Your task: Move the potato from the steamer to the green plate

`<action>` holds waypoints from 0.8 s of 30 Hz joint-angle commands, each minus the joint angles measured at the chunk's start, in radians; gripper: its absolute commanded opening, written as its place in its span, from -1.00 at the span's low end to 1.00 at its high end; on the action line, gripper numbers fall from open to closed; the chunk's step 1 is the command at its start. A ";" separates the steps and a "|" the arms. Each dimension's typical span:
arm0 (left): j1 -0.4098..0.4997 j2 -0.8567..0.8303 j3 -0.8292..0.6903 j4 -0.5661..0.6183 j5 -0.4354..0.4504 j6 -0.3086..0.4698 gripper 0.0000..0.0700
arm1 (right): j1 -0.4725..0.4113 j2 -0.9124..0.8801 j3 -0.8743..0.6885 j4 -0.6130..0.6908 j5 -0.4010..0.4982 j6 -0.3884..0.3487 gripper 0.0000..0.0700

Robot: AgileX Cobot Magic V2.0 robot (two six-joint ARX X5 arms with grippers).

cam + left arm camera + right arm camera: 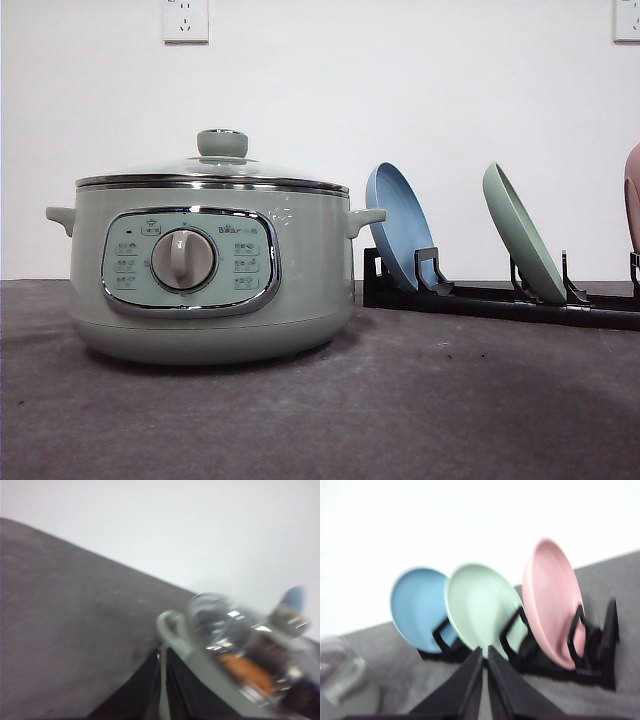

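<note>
The pale green steamer [205, 270] stands on the dark table at left centre, its glass lid [215, 170] on. In the blurred left wrist view, an orange-brown shape, the potato [245, 669], shows through the lid of the steamer [200, 655]. The green plate [523, 235] stands on edge in a black rack [500, 300] to the right. My left gripper [163, 651] is shut and empty, close beside the steamer's side handle. My right gripper [485, 648] is shut and empty, pointing at the green plate [480, 605] from a short way off.
A blue plate [400, 225] stands in the rack between the steamer and the green plate. A pink plate [552, 600] stands on the green plate's other side. A white wall runs behind the table. Bare dark table [420, 410] lies in front of the rack.
</note>
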State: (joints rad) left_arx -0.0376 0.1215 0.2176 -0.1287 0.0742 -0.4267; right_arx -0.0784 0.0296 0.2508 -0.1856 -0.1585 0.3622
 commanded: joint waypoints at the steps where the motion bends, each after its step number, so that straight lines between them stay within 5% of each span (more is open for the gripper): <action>1: -0.010 0.043 0.072 -0.044 0.011 -0.034 -0.97 | 0.003 0.027 0.046 -0.020 -0.004 0.018 -0.99; 13: -0.122 0.385 0.504 -0.208 0.167 0.020 -0.97 | 0.012 0.305 0.399 -0.158 -0.222 0.009 -0.99; 24: -0.169 0.683 0.855 -0.491 0.367 0.211 -0.97 | 0.093 0.529 0.727 -0.407 -0.261 -0.172 -0.99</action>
State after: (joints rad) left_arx -0.2024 0.7893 1.0357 -0.6123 0.4197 -0.2845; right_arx 0.0101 0.5433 0.9571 -0.5867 -0.4133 0.2399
